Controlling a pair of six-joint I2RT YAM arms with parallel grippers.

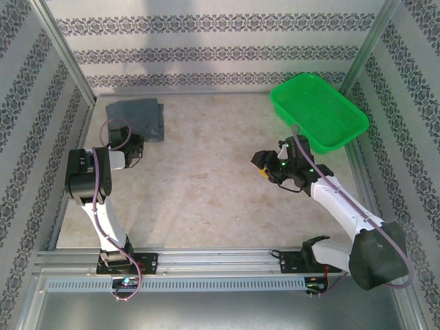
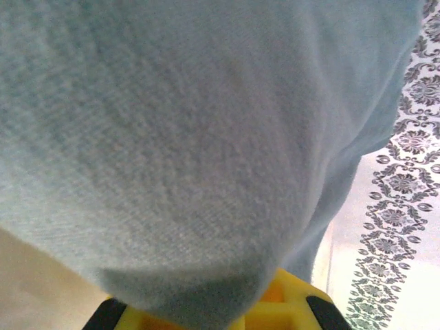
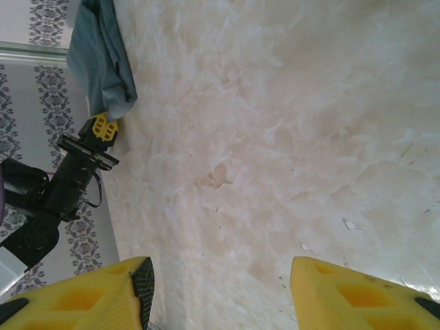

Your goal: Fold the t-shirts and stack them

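Lab test cell, wallpapered walls (image 1: 220,51)

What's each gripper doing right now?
Left gripper: jaws shut on the edge of the grey t-shirt.
Right gripper: jaws open, holding nothing.

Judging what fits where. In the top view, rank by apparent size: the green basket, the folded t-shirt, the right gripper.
1. green basket, largest.
2. t-shirt, clearly smaller while folded.
3. right gripper, smallest, even though it may sit nearer the camera.
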